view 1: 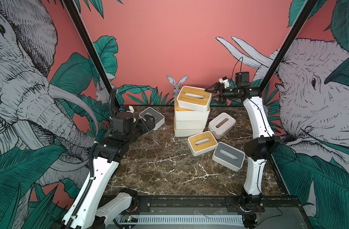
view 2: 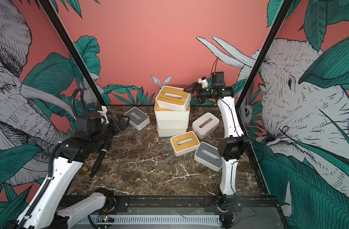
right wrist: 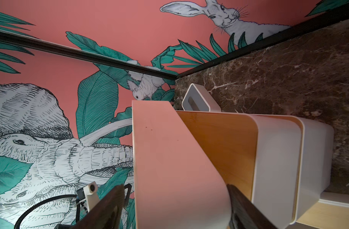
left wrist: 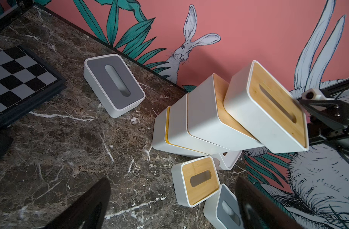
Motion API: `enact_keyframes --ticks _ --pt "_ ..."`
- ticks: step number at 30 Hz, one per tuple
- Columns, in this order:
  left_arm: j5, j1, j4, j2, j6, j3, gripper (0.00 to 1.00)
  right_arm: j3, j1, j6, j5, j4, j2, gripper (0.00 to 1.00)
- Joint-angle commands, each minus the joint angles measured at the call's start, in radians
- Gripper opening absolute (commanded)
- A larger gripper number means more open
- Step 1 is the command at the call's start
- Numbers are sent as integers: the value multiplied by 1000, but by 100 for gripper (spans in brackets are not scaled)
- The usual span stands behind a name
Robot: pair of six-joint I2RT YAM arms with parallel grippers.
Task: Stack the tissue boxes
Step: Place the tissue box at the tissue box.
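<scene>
Centre-frame stack of boxes point(view 1: 190, 119): white sides, bamboo-tan lids. Lower-right box point(view 1: 228, 156): white w/ grey lid. Tabletop point(view 1: 159, 168): dk brown marble, white veins. Wall point(view 1: 159, 39): coral pink, teal leaves, b&w elephants. Checkerboard point(left wrist: 17, 79), left edge: blk/wht.

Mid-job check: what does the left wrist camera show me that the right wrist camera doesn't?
Left wrist only: the checkerboard panel, the whole four-box stack seen side-on with its top box skewed, and the loose bamboo-lid box next to a grey-lid box.
Right wrist only: part of the left arm, and how the top box's end sits between the fingers of the right pincer.
Both: that top box, the far grey-lid box and the marble table.
</scene>
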Motion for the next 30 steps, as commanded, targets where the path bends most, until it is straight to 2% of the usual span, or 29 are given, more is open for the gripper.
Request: enact_keyframes --ticks 1,6,11,15,22,30 --pt "25 2 37 18 15 44 99 56 -18 -20 61 -17 7 81" --pt "54 1 53 55 36 83 99 133 -31 -44 141 -82 29 83" --pt "122 -5 88 119 66 133 99 137 -38 -68 228 -130 -3 85" --pt "223 -24 99 243 110 233 99 -19 -23 -95 265 -97 -131 99" --pt "331 -28 214 462 115 373 99 -306 6 -87 284 14 -327 99" --pt "400 -26 295 688 83 579 99 -278 46 -93 263 1 -318 99"
